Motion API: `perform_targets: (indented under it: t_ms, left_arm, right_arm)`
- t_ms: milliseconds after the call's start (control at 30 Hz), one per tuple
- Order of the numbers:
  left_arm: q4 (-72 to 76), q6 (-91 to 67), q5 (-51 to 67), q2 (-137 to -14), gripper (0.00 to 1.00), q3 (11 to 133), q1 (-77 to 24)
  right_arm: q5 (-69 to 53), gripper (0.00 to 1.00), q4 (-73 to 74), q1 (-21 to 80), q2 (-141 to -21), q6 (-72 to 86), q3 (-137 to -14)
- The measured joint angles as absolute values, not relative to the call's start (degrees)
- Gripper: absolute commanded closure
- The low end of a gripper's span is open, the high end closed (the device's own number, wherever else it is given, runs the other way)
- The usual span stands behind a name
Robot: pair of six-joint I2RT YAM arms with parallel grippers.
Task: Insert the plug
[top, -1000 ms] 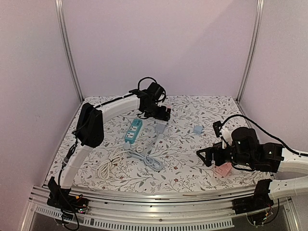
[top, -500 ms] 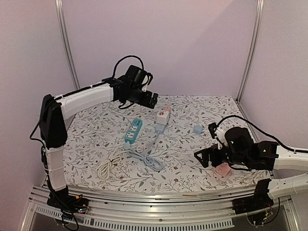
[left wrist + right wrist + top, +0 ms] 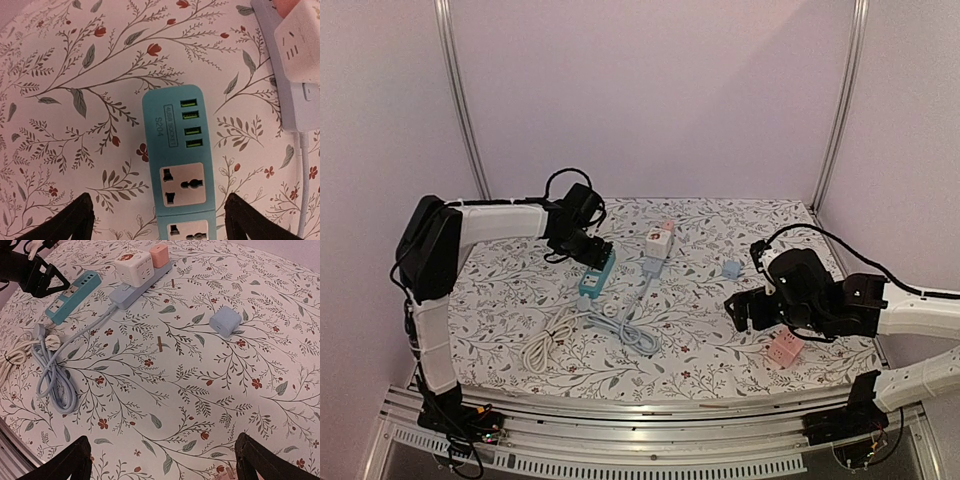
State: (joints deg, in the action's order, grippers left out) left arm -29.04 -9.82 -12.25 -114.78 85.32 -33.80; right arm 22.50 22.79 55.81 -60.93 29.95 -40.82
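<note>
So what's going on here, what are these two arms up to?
Two robot arms are meant to plug something in. The left gripper hovers open over the teal power strip, holding nothing. The right gripper is open and empty too, near a pink cube adapter. A white plug lies loose on the table, in no socket.

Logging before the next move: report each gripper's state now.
Left gripper: open, empty, above the teal power strip.
Right gripper: open, holding nothing.

Top: overhead, rear. Left wrist: close above teal strip (image 3: 180,165). Right wrist: seemingly farther, shares strip.
</note>
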Motion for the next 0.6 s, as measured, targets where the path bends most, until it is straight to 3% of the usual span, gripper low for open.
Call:
perform_targets:
  t_ms: [267, 333, 400, 500, 600]
  left_arm:
    - [-26.8, -10.1, -6.8, -120.5, 0.15, 84.8, -32.1]
    - [-26.1, -10.3, -5.0, -121.1, 0.2, 84.4, -32.1]
    - [-25.4, -10.9, -3.9, -121.6, 0.32, 84.3, -32.1]
    - [-24.5, -11.0, -3.2, -122.1, 0.61, 84.3, -32.1]
    - [-24.0, -11.5, -3.2, -122.2, 0.76, 84.3, -32.0]
  right_arm:
    - [24.4, 0.01, 24.9, 55.8, -64.0, 30.9, -42.9]
    - [24.5, 0.01, 25.2, 55.8, -64.5, 31.0, -43.0]
    - [24.6, 0.01, 25.6, 55.8, -65.1, 31.1, -43.3]
    - [24.5, 0.01, 25.7, 55.8, -66.2, 31.2, -43.9]
    - [24.5, 0.01, 25.8, 55.8, -66.8, 31.2, -44.1]
